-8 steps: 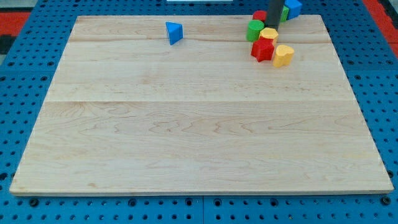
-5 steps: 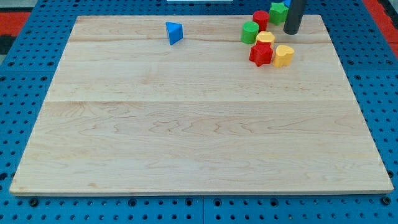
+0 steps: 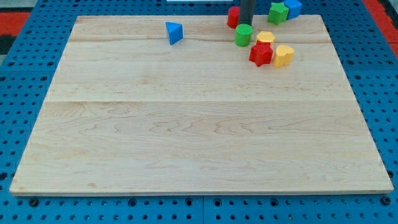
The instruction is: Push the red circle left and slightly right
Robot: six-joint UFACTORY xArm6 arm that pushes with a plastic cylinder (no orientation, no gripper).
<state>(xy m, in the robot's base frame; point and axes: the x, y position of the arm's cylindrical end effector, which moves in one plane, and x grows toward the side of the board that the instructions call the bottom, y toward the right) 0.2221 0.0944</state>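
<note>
while my tip point(image 3: 247, 23) touches the red circle point(image 3: 233, 17) at the surface point(image 3: 186, 124) top edge, green cylinder point(image 3: 243, 35) sits just below; no pincer shows.

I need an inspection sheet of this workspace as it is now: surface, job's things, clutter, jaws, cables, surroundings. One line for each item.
Surface: pale wooden board, flat, lying on a blue perforated base.
Job's things: red circle at the view's top edge, just left of my tip.
Clutter: green cylinder below my tip; red star, yellow block and yellow heart-like block grouped to the view's right; green star and blue block at the top right; blue triangle alone to the left.
Jaws: none; the arm ends in a dark rod.
Cables: nothing seen.
Surroundings: red patches at both top corners; a white strip at the top edge.
</note>
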